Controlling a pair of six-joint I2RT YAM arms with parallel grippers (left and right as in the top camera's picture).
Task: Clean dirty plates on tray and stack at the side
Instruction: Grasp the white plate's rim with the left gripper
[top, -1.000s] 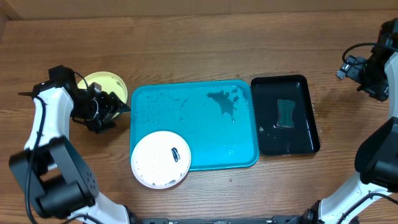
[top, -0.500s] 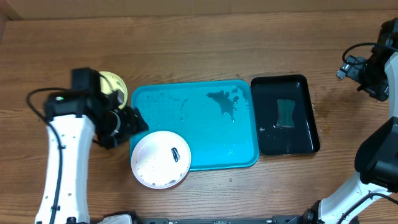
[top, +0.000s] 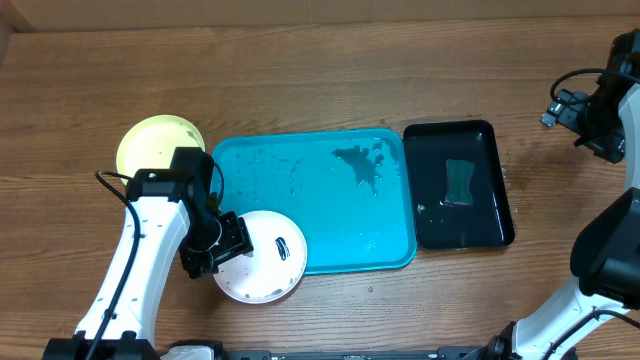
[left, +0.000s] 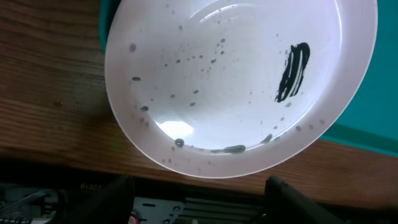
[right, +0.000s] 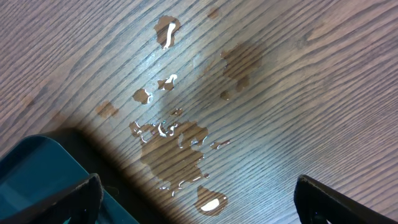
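A white plate with a pinkish rim (top: 265, 258) and a dark smear lies over the front-left corner of the turquoise tray (top: 320, 215). It fills the left wrist view (left: 236, 93), speckled with droplets. My left gripper (top: 226, 247) hovers over the plate's left edge, open and empty, with both fingers (left: 199, 202) apart below the rim. A lime-green plate (top: 158, 146) sits on the table left of the tray. The teal plate is out of view. My right gripper (top: 585, 112) is at the far right, open (right: 199, 205) over wet wood.
A black tray (top: 490, 215) holding a teal sponge (top: 460, 183) stands right of the turquoise tray. Dark smears and water lie on the turquoise tray's back part (top: 362, 163). Water puddles (right: 174, 146) lie on the table by the black tray's corner (right: 37, 180).
My left arm has swung from the lime-green plate toward the front and now sits at the white plate's left edge. The lime-green plate is uncovered. The right arm has not moved.
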